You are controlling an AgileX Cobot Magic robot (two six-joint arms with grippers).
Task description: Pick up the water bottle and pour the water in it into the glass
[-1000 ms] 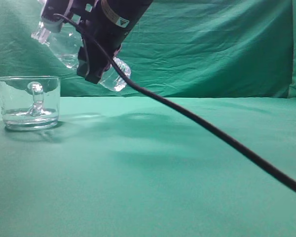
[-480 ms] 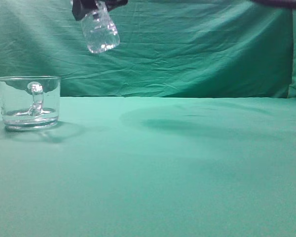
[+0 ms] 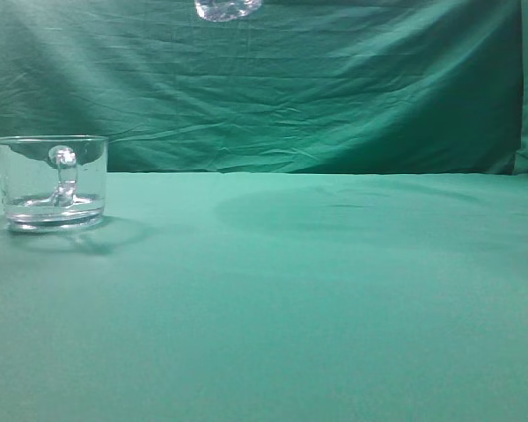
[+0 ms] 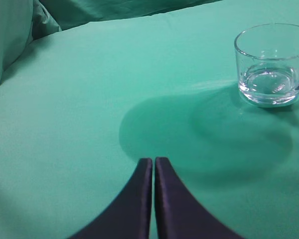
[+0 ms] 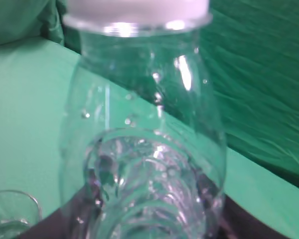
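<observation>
Only bottle base (image 3: 228, 8) exterior | right fingers unseen, grip unclear | left fingers (image 4: 153, 172) together | glass (image 4: 271, 64) holds water (image 4: 267, 82)

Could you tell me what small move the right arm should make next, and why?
Probably lower the water bottle toward the table to set it down. Some water already lies in the glass, while the bottle hangs high at the exterior view's top edge, right of the glass and no longer over it.

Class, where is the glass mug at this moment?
In the exterior view the glass stands upright at the far left of the green table, holding a little water. The left wrist view shows it at upper right, beyond the left gripper.
</observation>
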